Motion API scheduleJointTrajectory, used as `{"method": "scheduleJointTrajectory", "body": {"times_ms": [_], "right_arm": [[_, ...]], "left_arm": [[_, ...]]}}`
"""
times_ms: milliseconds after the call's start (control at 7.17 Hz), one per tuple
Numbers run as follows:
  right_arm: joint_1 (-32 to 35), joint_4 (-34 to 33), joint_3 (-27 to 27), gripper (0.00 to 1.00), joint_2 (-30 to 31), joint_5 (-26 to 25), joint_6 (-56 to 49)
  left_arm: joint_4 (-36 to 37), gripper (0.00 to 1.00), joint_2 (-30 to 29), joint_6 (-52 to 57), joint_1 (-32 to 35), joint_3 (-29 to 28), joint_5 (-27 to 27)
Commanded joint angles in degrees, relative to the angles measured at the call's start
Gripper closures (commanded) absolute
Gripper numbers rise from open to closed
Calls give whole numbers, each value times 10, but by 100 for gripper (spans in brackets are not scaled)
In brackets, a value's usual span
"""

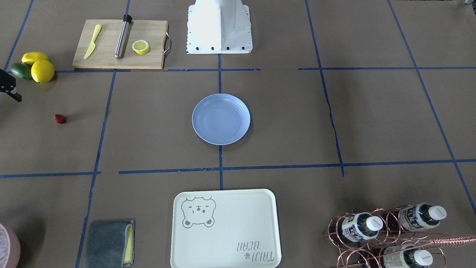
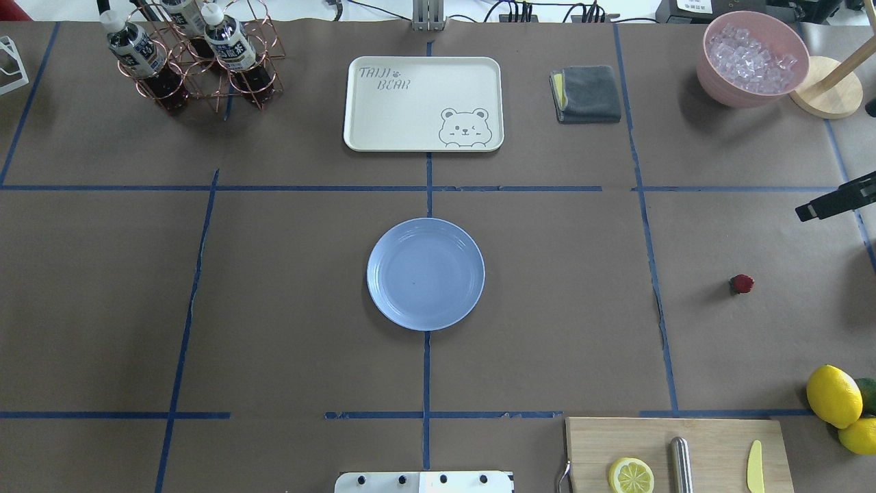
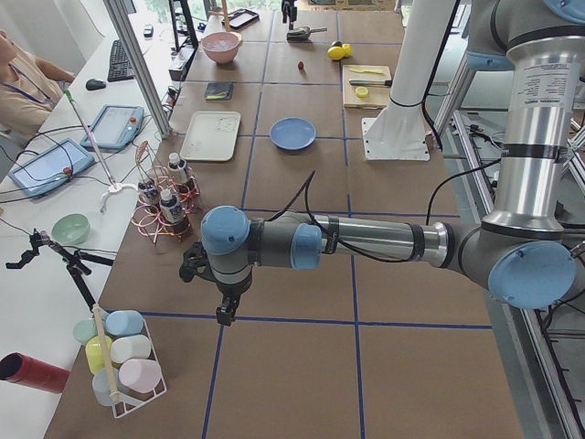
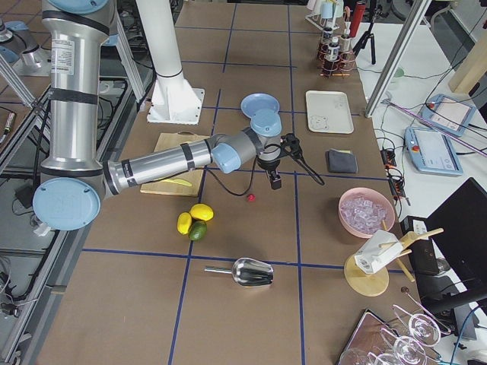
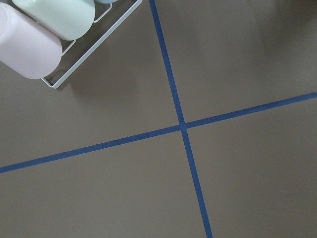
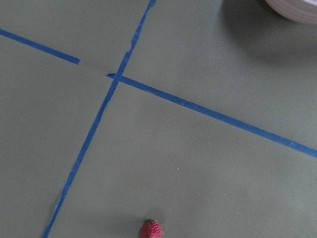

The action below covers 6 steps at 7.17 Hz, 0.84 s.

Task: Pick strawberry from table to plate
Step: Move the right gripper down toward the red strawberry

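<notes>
The small dark-red strawberry [image 1: 59,119] lies on the brown table [image 1: 156,141], well to the side of the plate [image 1: 221,119]; overhead, the strawberry [image 2: 741,283] sits far right of the empty blue plate [image 2: 426,274]. It also shows at the bottom edge of the right wrist view [image 6: 151,229]. Part of my right gripper [image 2: 831,202] reaches in at the frame edge, above and beyond the berry, apart from it; I cannot tell its state. My left gripper [image 3: 224,315] hangs over bare table far from the plate, seen only from the side, state unclear.
A cutting board [image 2: 677,452] with a lemon half, a metal rod and a yellow knife sits near the robot base. Lemons [image 2: 833,396] lie close to the strawberry. A bear tray [image 2: 423,103], grey cloth [image 2: 587,94], bottle rack [image 2: 191,55] and ice bowl [image 2: 753,58] line the far side.
</notes>
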<state>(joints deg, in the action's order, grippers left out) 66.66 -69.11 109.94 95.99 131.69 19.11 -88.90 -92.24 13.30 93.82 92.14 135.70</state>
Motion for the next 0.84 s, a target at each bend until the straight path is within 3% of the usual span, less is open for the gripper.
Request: {"method": "scheduleJointTrajectory", "body": {"times_ms": [0, 140, 279, 698], "right_arm": [[-93, 187, -63, 1, 19, -76, 142], [-131, 270, -100, 1, 20, -99, 197], [-167, 296, -117, 1, 20, -163, 211], [-202, 296, -134, 8, 22, -183, 211]], "left_arm": [[0, 0, 0, 1, 0, 1, 2], [-1, 0, 0, 1, 0, 1, 2], [-1, 0, 0, 1, 0, 1, 2], [-3, 0, 0, 1, 0, 1, 3]]}}
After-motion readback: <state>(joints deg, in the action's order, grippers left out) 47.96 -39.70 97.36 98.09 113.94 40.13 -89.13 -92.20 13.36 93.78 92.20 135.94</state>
